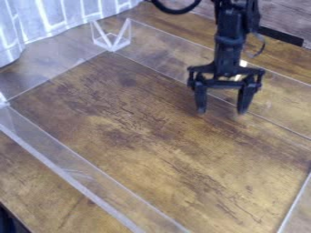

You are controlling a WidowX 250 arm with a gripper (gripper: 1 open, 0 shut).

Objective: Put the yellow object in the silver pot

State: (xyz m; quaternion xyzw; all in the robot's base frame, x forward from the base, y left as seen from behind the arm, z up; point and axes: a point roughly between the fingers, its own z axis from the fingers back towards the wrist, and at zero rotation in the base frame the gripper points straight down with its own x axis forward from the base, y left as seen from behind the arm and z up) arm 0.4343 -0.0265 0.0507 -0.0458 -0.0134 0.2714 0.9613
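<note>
Both fingers of the gripper (224, 102) stand wide apart, pointing down over the wooden table (134, 136), holding nothing.

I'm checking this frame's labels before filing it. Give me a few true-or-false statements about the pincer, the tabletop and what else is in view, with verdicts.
1. The pincer stands open, fingers apart. True.
2. The pincer holds a yellow block. False: nothing shows between its fingers, and no yellow block can be seen in this view.
3. The pincer points down at the wooden table. True.
4. A silver pot sits in the middle of the table. False: no pot shows in this view.
5. A clear triangular piece stands near the top left. True.
6. The pincer hangs over the lower left corner. False: it is in the upper right part of the view.
</note>
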